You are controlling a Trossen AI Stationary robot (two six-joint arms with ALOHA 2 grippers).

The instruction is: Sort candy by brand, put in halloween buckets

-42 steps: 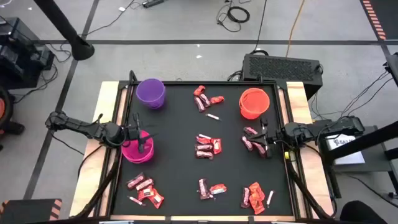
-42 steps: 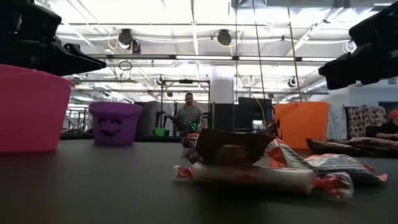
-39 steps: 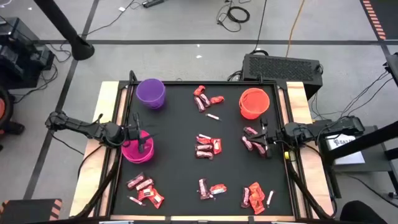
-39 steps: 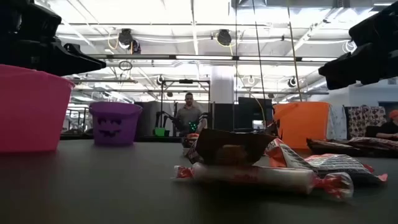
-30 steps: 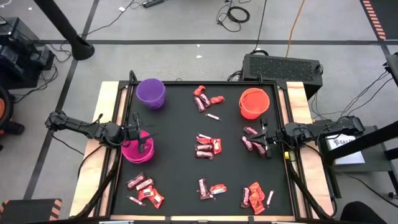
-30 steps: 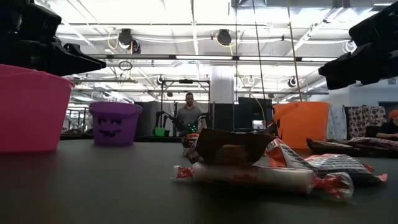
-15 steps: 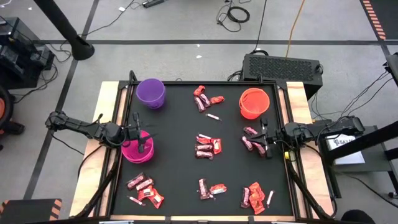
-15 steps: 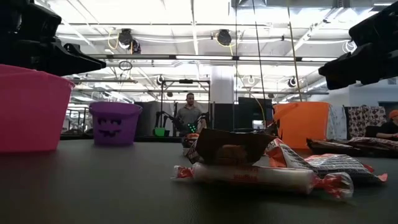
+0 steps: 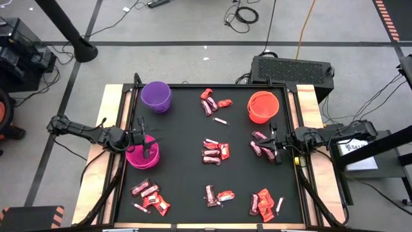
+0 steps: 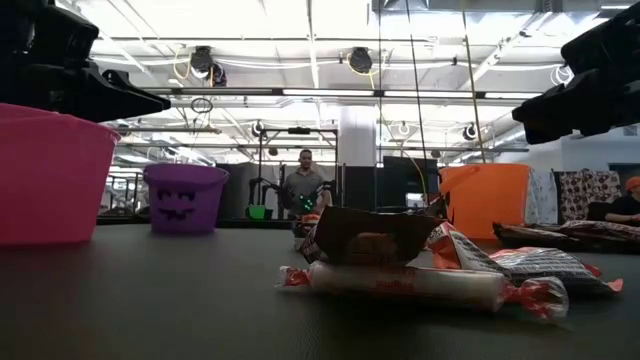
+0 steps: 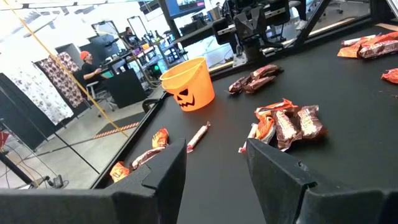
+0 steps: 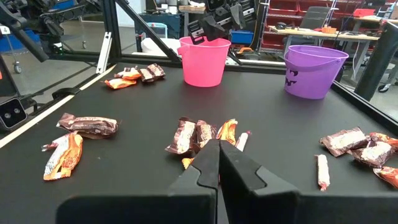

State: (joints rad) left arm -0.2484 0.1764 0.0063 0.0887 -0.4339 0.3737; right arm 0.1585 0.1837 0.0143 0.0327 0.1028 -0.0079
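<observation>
Bare black table [image 9: 180,161] is seen between the candy heaps, which are spread well apart. The left gripper [image 9: 147,139], fingers spread, hangs over the pink bucket [image 9: 136,157] by the left edge. The right gripper [image 9: 272,142], fingers pressed together and empty, hangs over a candy heap [image 9: 261,147] near the right edge. The purple bucket [image 9: 156,96] stands at the far left corner, the orange bucket [image 9: 262,106] at the far right corner; their contents cannot be told.

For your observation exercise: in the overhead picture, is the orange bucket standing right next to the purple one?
No. The orange bucket stands at the table's far right, the purple bucket at its far left, with candy between them.
</observation>
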